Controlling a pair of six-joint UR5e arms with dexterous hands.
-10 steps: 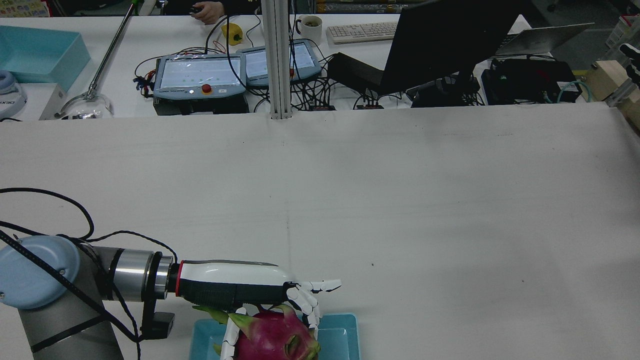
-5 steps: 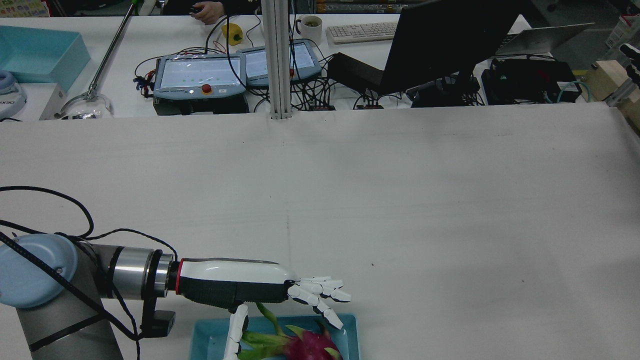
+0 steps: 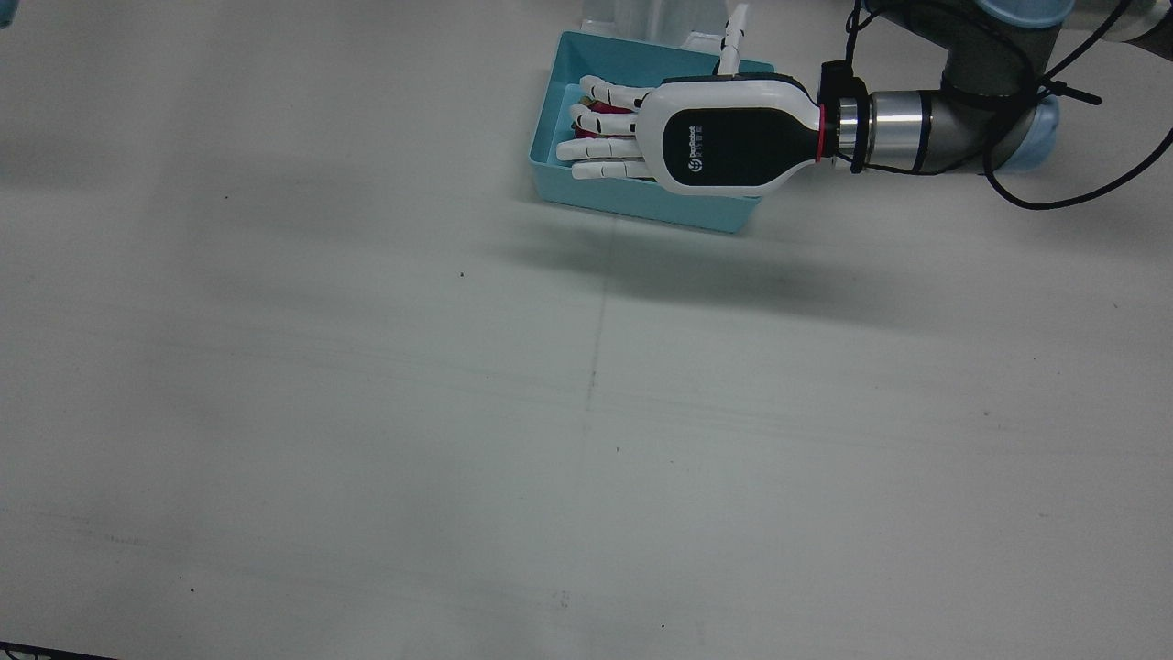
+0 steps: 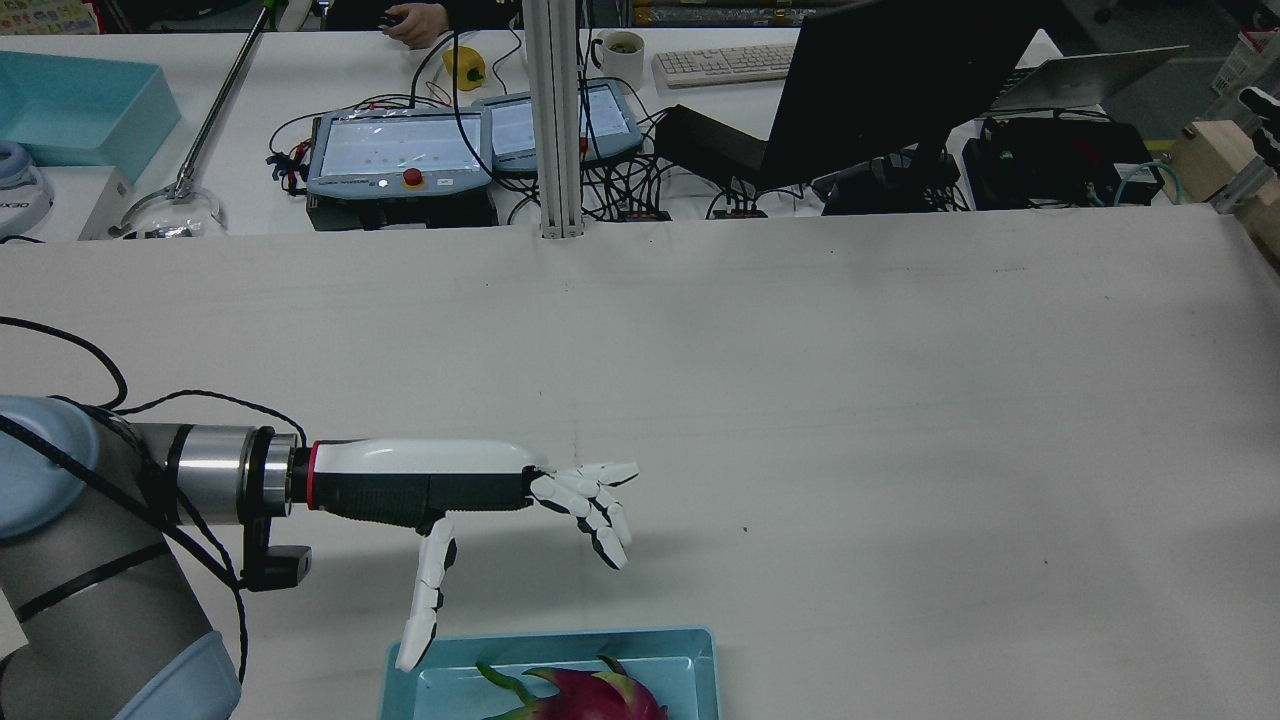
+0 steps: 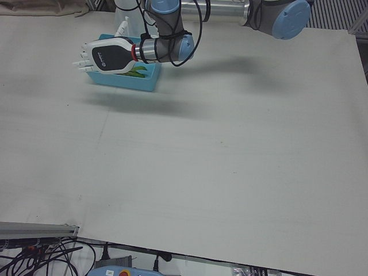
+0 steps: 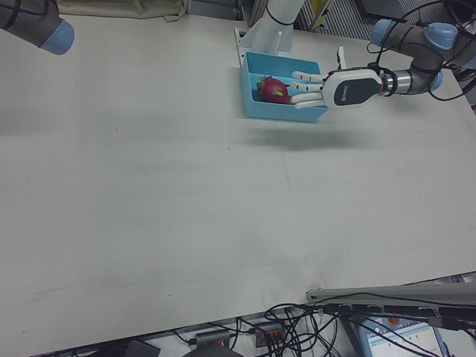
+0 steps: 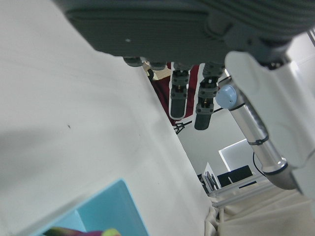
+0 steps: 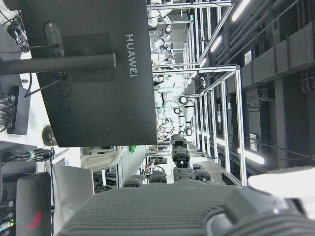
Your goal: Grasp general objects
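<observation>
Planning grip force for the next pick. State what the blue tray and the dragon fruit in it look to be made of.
Blue tray: likely rigid plastic; uniform light blue, smooth thin walls, semi-matte. Dragon fruit: magenta skin with green leafy scales; real or replica cannot be told. Left hand, open above the tray: glossy white and black shell, probably plastic.

Dragon fruit (image 6: pixel 272 89) in tray (image 6: pixel 251 105) at the tabletop's (image 3: pixel 586 412) robot-side edge; left hand (image 3: pixel 696 137) above the tray, apart from the fruit.
</observation>
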